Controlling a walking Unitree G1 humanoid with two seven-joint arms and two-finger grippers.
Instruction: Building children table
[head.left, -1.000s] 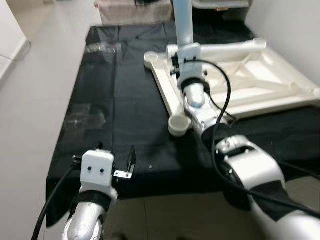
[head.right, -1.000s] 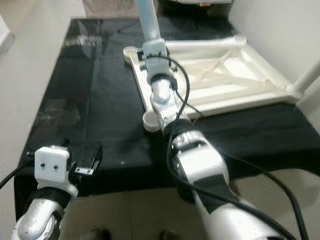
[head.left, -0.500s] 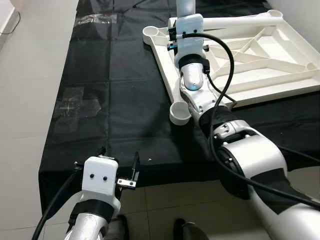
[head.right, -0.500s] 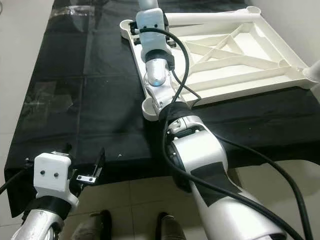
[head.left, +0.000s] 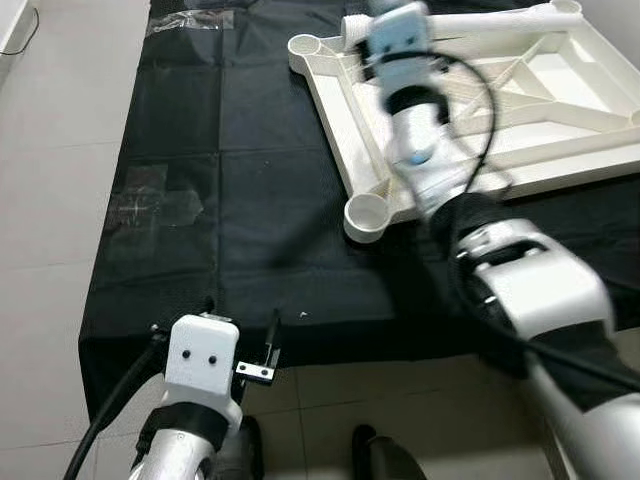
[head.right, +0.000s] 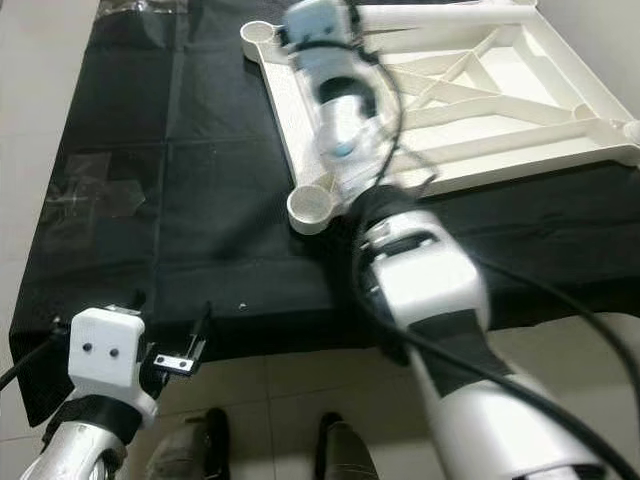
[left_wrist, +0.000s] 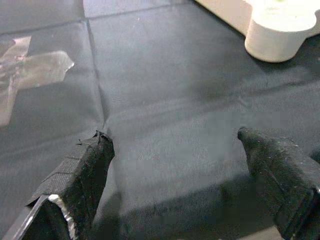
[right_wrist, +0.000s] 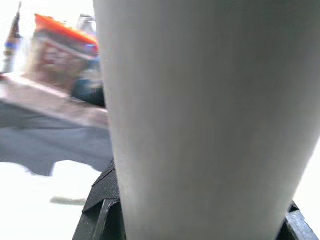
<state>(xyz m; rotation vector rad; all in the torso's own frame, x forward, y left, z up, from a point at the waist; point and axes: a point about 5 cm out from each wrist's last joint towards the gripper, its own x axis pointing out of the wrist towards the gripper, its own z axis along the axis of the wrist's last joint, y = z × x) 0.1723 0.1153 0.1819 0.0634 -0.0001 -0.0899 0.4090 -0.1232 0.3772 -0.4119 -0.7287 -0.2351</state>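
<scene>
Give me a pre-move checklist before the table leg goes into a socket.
1. Leg held: the right end effector has its fingers either side of the pale table leg: ok.
2. Tabletop lies underside up on the black cloth: ok.
3. Near corner socket open and unfilled: ok.
4. Leg lined up over a socket: right arm blurred, cannot tell.
5. Left end effector open, over bare cloth, apart from the tabletop: ok.

The upturned tabletop (head.left: 520, 95) lies on the cloth (head.left: 240, 200), apparently right of centre.
</scene>
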